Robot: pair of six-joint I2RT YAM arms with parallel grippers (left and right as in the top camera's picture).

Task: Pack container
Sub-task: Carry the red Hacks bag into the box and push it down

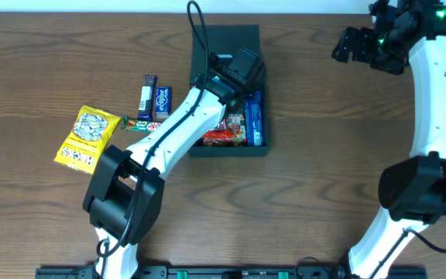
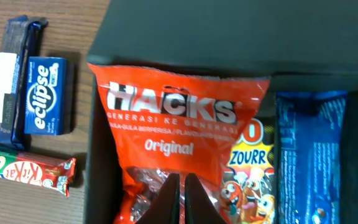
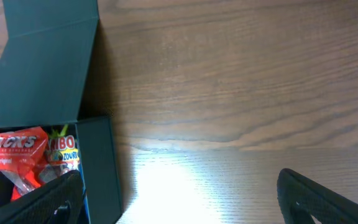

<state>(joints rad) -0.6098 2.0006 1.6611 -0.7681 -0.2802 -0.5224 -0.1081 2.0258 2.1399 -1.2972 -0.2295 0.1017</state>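
Wood tabletop [image 1: 324, 155] carries it all. Biggest on it is the container [image 1: 231, 39], a dark box in the middle with its lid flap open and snacks inside. The left gripper [image 2: 181, 186] hangs right over the box, above the red Hacks bag [image 2: 166, 118]. Its two fingers are almost together with only a thin gap, and I cannot tell if they pinch the bag. The right gripper [image 3: 179, 186] is far off on the other side, wide open and holding nothing. Snacks not yet packed all lie left of the box. The yellow packet [image 1: 87, 136] is farthest out, and the mint box [image 2: 45, 93] and KitKat bar [image 2: 30, 171] are near the box wall. The KitKat bar lies long-ways, pointing at the box. The left arm is much nearer, so I think it should reach left next.
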